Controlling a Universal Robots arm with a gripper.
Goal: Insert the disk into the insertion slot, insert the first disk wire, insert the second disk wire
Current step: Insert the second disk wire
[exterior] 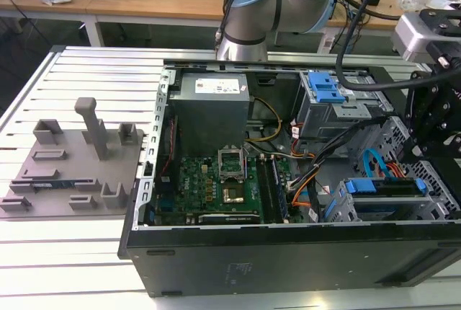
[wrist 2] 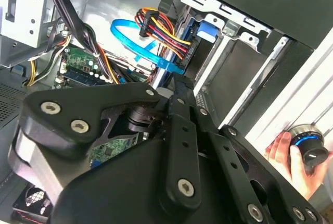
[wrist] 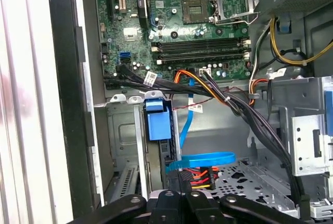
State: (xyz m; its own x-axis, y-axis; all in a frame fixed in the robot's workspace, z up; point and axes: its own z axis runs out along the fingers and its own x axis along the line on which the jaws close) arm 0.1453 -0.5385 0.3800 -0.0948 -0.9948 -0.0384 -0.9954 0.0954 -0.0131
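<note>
The disk [exterior: 385, 187] is sitting in the insertion slot [exterior: 346, 213], inside the open computer case [exterior: 288, 259] on the bench [exterior: 65, 252]. The tool [wrist 2: 179, 86] is hovering just beside the disk's connector end, where a flat blue cable [wrist: 200, 160] and multicoloured wires [wrist: 197, 174] are meeting; it is closed, holding nothing.

Lighting: even, bright, overhead; soft shadows inside the open computer case [exterior: 288, 180] in the exterior view. Glare: white slatted worktop [wrist: 26, 104] washes out in the first wrist view; the worktop blows out pale in the second wrist view. Focus: the near black pincer [wrist 2: 171, 130] body is soft; hand [wrist 2: 291, 156] slightly blurred.
</note>
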